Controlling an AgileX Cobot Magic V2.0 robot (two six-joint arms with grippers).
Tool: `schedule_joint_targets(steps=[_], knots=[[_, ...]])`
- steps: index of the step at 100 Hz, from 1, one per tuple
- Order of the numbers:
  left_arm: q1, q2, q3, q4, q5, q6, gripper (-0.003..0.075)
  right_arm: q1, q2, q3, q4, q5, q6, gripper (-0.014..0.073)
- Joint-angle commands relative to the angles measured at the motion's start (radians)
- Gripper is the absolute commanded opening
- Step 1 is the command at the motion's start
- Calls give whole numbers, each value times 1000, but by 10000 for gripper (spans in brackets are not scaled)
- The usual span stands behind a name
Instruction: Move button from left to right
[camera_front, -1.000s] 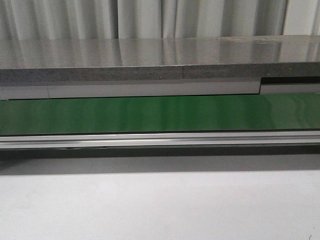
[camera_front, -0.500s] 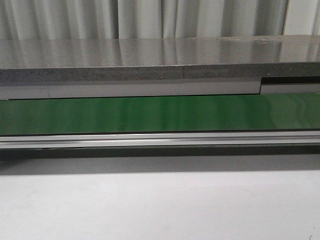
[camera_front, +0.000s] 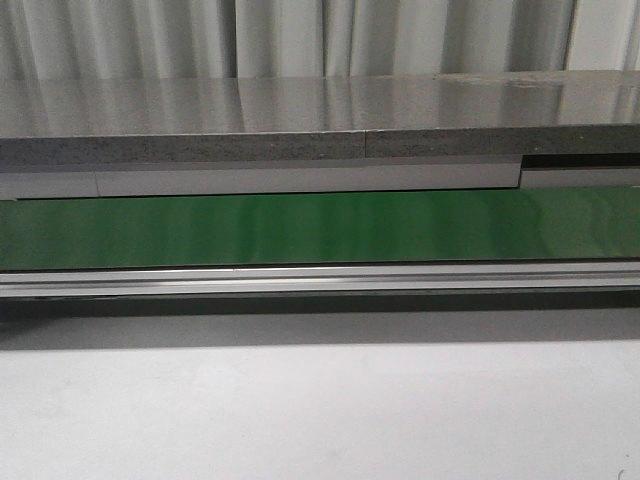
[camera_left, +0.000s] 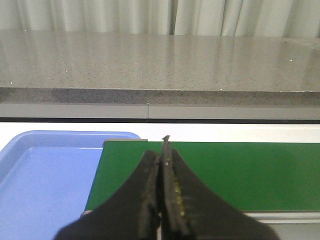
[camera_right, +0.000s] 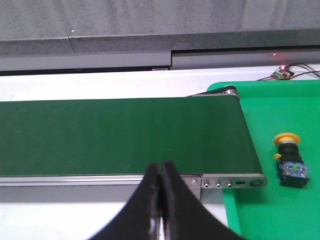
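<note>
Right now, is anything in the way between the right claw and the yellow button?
Nothing visible blocks it. The button lies on the green mat past the conveyor belt end, with only the belt's right end and bare mat between it and the shut right gripper.

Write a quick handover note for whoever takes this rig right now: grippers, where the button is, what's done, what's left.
Left gripper: shut, empty, over the green conveyor belt near the blue tray.
Right gripper: shut, empty, at the belt's near edge.
The button lies on its side on the green mat, just past the belt's right end, apart from both grippers.
The blue tray's visible part holds nothing, and no button shows on the belt.
Done: the button already sits at the right side.
Left: apparently nothing for this one; watch for another.
</note>
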Motion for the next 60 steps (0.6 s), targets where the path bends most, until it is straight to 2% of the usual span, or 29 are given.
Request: schedule_joint_targets(steps=[1, 24, 51, 60], knots=[[-10, 7, -28, -9, -78, 2, -20, 40, -12, -7, 19, -115, -6, -67], [-10, 7, -28, -9, -78, 2, -20, 122, -126, 103, -48, -241, 33, -67], [-10, 7, -28, -9, -78, 2, -20, 132, -307, 277, -361, -279, 416, -67], [-10, 7, -28, -9, -78, 2, -20, 132, -370, 327, -427, -278, 506, -67]])
